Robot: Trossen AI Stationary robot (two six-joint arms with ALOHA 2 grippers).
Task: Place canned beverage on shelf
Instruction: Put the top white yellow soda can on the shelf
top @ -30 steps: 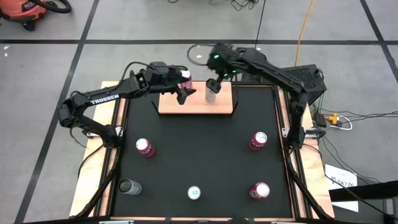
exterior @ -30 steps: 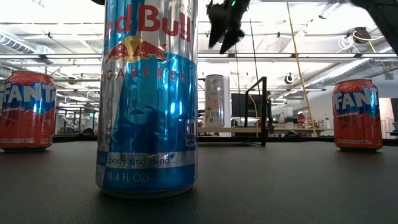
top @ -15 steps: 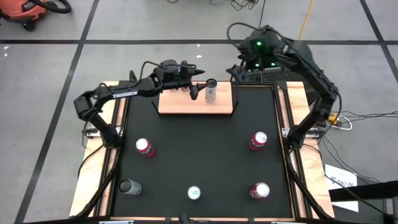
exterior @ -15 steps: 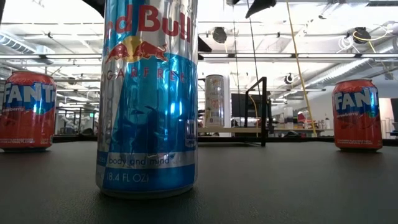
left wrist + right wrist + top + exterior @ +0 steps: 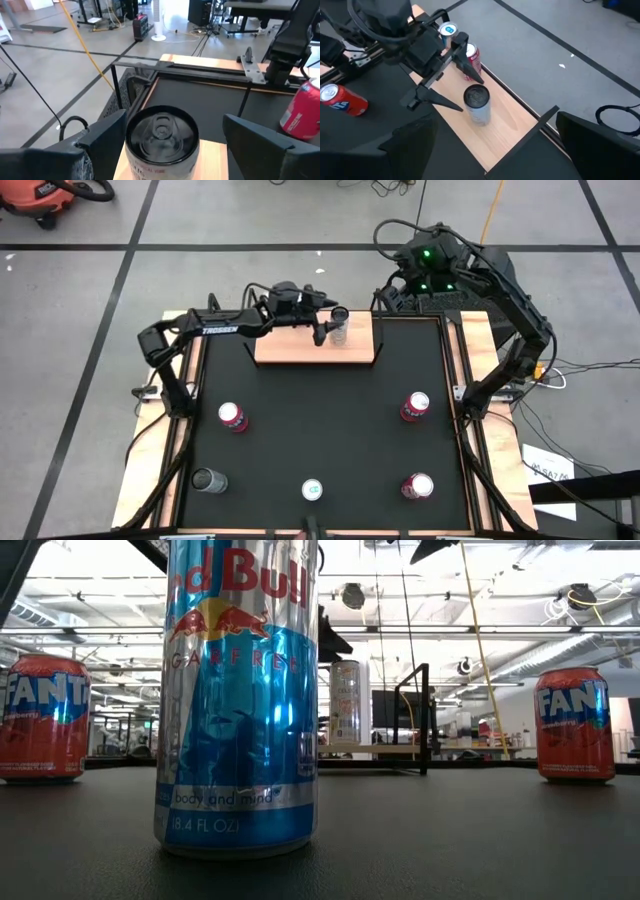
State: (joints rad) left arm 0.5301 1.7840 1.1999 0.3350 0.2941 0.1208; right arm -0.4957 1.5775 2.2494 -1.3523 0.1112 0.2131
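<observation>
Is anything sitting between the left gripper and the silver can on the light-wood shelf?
Nothing visible. The left gripper has its jaws open on either side of the silver can, which stands upright on the light-wood shelf, with bare gaps only. The right gripper waits beyond the table's far edge.

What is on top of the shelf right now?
Three upright cans stand on the shelf, with the left end effector open around the silver one's top. The right end effector is pulled back, open. The board beneath the left wrist is partly hidden.
</observation>
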